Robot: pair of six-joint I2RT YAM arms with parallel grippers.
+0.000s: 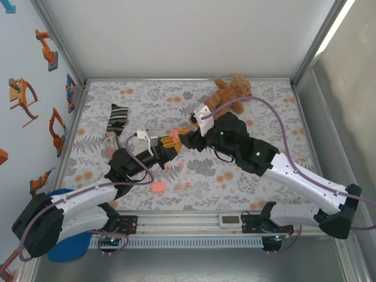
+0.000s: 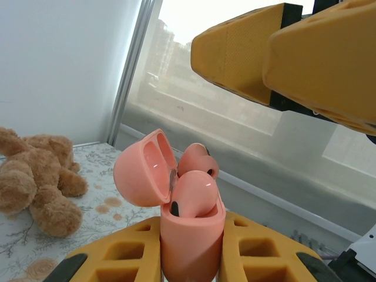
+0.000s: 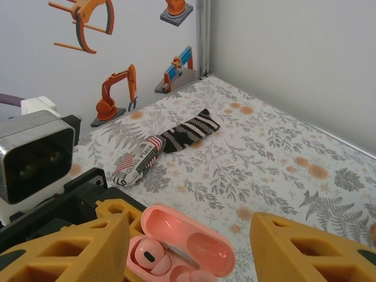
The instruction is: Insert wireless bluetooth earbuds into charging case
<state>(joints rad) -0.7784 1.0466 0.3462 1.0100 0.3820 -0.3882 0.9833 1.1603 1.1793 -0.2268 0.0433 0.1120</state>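
Earbuds [image 2: 194, 197] inside case [image 2: 191, 244], teddy [image 2: 35, 176] behind

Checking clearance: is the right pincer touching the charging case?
Apart. Left wrist view shows the right pincer above the open charging case, clear gap between.

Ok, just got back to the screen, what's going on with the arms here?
The left gripper is shut on the pink case, lid open, with two earbuds sitting in it. The right gripper hangs just above that case, jaws apart and holding nothing. Loose earbuds and a second case lie on the flowered cloth.
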